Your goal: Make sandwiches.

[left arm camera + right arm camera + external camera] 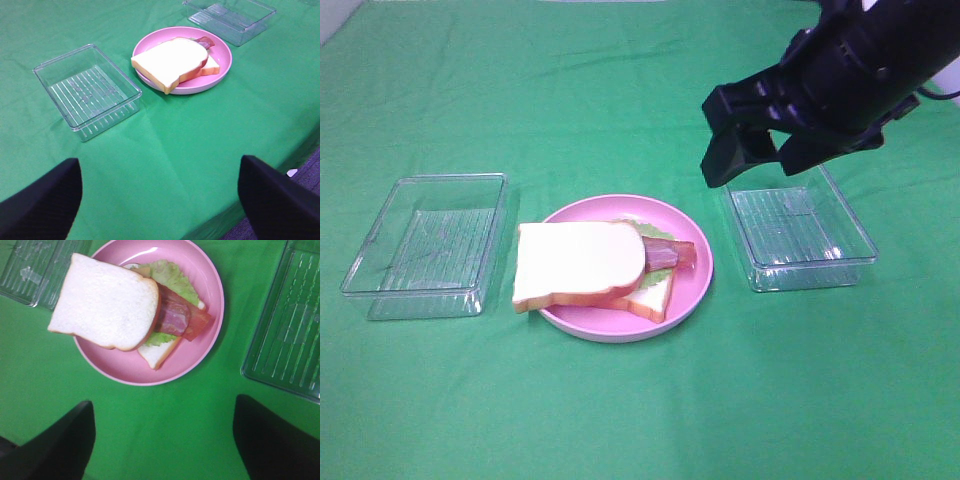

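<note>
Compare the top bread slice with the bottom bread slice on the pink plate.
The top bread slice lies fully exposed, while the bottom bread slice shows only a corner beneath the fillings. The top slice is shifted sideways, overhanging the plate rim; the bottom slice stays within the plate. The top slice rests on bacon and lettuce; the bottom one lies on the plate. Both are white with orange-brown crust.
</note>
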Available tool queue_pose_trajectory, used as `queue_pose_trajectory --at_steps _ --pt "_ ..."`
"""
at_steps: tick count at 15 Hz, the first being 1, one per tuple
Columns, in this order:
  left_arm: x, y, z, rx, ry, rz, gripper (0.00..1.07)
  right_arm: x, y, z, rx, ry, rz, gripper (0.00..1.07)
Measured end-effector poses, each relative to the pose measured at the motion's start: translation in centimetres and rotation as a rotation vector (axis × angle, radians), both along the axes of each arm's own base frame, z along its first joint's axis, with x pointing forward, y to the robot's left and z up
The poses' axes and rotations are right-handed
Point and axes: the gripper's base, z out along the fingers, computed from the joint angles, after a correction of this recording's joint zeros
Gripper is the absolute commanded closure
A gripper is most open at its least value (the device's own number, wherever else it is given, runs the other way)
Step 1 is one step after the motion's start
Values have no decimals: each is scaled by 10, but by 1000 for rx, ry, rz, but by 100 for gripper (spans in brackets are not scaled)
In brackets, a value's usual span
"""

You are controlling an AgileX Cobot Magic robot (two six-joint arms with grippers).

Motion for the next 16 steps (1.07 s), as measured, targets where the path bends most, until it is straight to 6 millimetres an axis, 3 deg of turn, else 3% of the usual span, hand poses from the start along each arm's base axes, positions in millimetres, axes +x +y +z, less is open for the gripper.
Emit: queue_pose_trajectory --at_steps 2,4,5,7,8,11,13,16 --pt "0 0 0 0 0 0 26 -21 -11 22 12 -22 14 35" --pt "0 0 0 0 0 0 26 -47 -27 29 9 -41 23 35" --pt "0 0 0 0 0 0 26 -77 -45 20 -17 -25 32 35" --pt "0 0 0 0 0 0 26 -105 -61 12 -34 -13 40 35" --pt "0 0 0 0 0 0 26 -131 -75 8 -35 -13 49 35" --pt "0 0 0 -1 1 -1 26 -171 -98 9 -28 -35 69 35" --pt "0 0 0 -1 1 -1 26 -199 -115 15 -5 -133 80 35" --pt "0 0 0 -1 1 -1 26 -228 -136 9 -15 -276 109 35"
